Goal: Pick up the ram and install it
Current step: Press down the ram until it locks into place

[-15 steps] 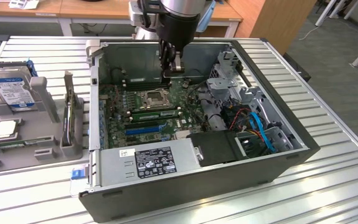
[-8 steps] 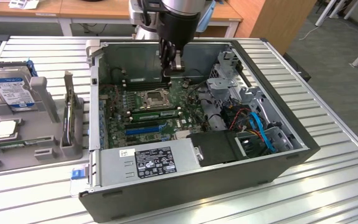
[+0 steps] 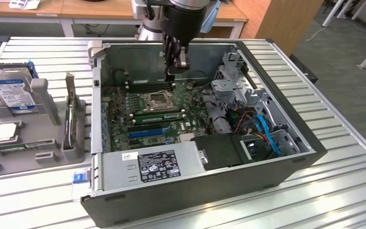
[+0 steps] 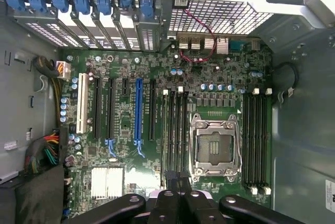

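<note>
A long thin green ram stick (image 3: 160,113) stands on edge in a memory slot beside the empty processor socket (image 3: 156,99) on the motherboard inside the open computer case. My gripper (image 3: 173,71) hangs over the motherboard with its black fingers pressed together and nothing between them. In the wrist view the gripper (image 4: 178,178) sits just over one end of the dark memory slots (image 4: 175,130) next to the socket (image 4: 214,148). There I cannot tell the stick from the slots.
The case walls (image 3: 97,95) and the drive cage (image 3: 234,90) box in the motherboard. A power supply (image 3: 157,164) lies at the near end. On the exterior view's left a grey fixture (image 3: 49,95) holds a hard drive (image 3: 11,90), a silver processor (image 3: 5,131) and an upright board (image 3: 72,109).
</note>
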`<state>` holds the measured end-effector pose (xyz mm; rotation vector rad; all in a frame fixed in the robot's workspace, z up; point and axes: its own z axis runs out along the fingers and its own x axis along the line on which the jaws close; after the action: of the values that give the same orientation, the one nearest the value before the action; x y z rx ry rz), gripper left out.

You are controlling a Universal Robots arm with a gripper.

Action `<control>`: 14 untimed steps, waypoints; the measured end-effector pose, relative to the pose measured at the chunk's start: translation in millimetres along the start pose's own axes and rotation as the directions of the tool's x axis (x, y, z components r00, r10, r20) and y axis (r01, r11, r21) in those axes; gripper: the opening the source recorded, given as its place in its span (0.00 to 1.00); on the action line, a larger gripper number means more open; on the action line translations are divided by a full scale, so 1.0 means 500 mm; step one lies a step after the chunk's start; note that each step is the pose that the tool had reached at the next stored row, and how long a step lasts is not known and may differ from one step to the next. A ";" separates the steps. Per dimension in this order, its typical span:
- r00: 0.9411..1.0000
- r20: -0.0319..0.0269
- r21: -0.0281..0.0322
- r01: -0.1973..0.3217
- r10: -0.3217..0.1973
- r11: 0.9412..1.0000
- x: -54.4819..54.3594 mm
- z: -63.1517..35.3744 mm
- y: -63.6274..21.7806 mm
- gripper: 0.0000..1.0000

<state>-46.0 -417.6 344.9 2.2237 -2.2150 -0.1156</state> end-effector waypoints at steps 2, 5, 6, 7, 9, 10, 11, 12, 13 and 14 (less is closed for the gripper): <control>1.000 0.000 0.000 0.000 0.000 1.000 0.000 -0.002 0.000 0.10; 1.000 0.000 0.000 0.000 0.000 1.000 0.000 -0.002 0.000 0.10; 1.000 0.000 0.000 0.000 0.000 1.000 0.000 -0.002 0.000 0.10; 1.000 0.000 0.000 0.000 0.000 1.000 0.000 -0.002 0.000 0.10; 1.000 0.000 0.000 0.000 0.000 1.000 0.000 -0.002 0.000 0.10; 1.000 0.000 0.000 0.000 0.000 1.000 0.000 -0.002 0.000 0.10; 1.000 0.000 0.000 0.000 0.000 1.000 0.000 -0.002 0.000 0.10; 1.000 0.000 0.000 0.000 0.000 1.000 0.000 -0.002 0.000 0.10; 1.000 0.000 0.000 0.000 0.000 1.000 0.000 -0.002 0.000 0.10; 1.000 0.000 0.000 0.000 0.000 1.000 0.000 -0.002 0.000 0.10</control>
<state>-46.0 -417.6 346.0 2.2238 -2.2151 -0.1157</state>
